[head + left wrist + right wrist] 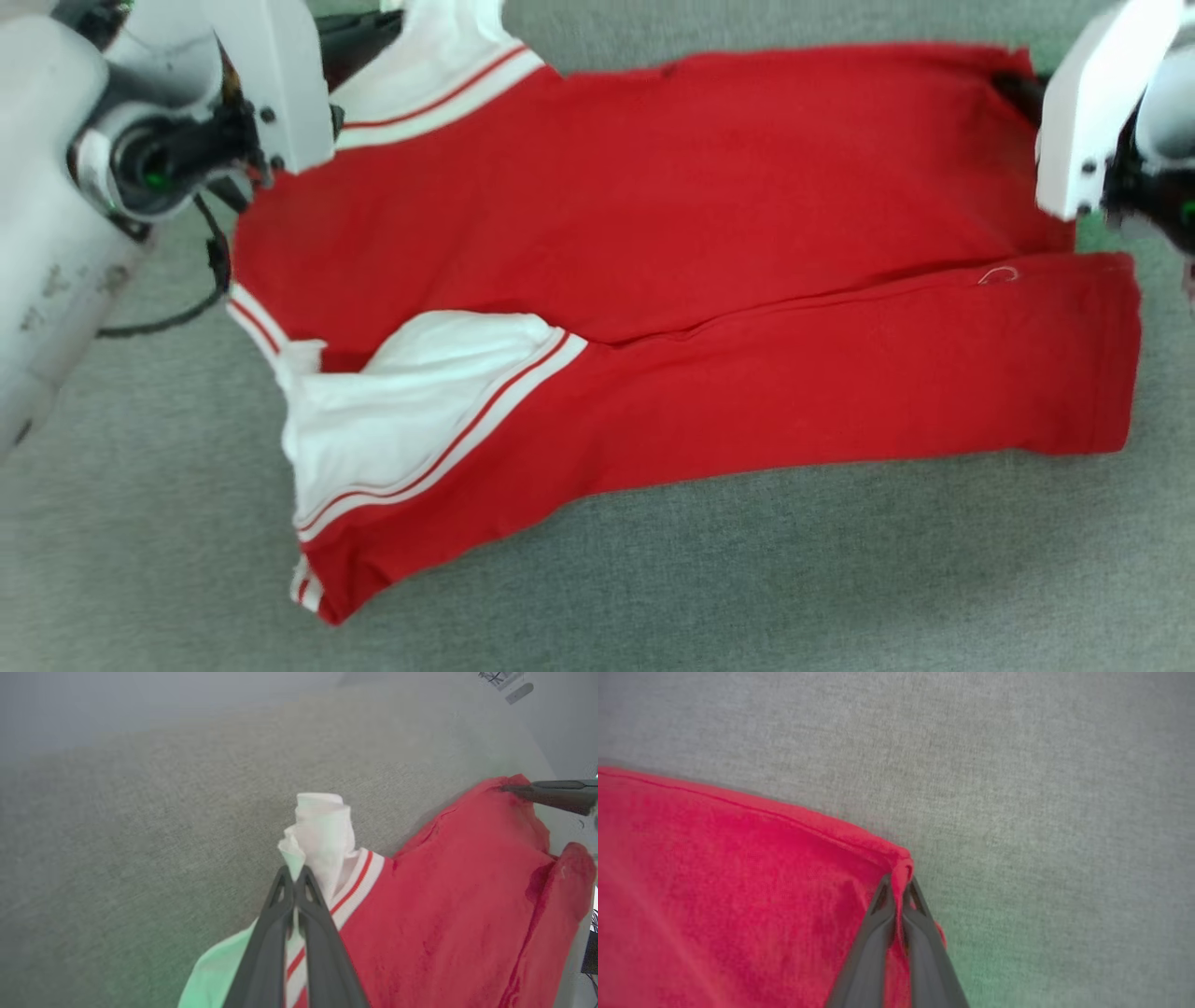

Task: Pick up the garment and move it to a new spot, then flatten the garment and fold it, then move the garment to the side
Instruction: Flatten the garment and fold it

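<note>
Garment pinched in left hand, seemingly right hand.

Jersey red; lining white; trim white with red stripe. Surface flecked grey. Left gripper dark grey.

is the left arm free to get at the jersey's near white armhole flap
Probably not yet: the left gripper is shut on the garment at its far white strap; nothing covers the flap.

Scuffed white arm casings carry dark screws and a black cable.
</note>
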Controlling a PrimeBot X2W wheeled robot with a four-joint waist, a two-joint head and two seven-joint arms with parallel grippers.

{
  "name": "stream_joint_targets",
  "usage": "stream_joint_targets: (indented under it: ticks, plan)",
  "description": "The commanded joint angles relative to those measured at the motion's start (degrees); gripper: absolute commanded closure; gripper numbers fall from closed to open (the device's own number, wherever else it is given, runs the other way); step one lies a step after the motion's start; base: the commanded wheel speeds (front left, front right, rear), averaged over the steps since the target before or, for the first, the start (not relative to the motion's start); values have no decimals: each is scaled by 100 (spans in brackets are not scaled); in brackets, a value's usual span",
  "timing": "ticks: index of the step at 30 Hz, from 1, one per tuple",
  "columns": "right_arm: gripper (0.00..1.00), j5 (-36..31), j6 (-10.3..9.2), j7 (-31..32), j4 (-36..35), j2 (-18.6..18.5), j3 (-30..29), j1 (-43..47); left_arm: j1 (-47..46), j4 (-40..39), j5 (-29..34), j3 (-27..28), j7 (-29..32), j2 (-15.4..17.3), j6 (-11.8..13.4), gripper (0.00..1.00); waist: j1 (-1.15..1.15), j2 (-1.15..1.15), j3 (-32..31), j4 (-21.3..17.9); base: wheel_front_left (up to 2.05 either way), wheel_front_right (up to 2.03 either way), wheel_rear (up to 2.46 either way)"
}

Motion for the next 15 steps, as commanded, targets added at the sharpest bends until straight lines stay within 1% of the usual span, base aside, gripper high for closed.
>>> stream_joint_targets:
  ticks: [1,5,10,15]
  plan:
    - [100,138,-9,-68,16,-104,92,186,144,-129,-6,-46,-249,60,-13,100,0,0,-611,292,0,0,0]
    - [100,366,-9,-236,-66,-380,190,421,390,-526,-80,-146,-790,162,-13,100,0,0,-1013,483,0,0,0]
    - [100,620,-9,-398,-350,-802,248,832,742,-1290,-115,-362,-1289,435,-12,100,0,0,-1315,710,0,0,0]
    - [100,741,-9,-479,-778,-1226,221,1427,1250,-2147,53,-676,-1827,930,-7,100,0,0,-1489,841,0,0,0]
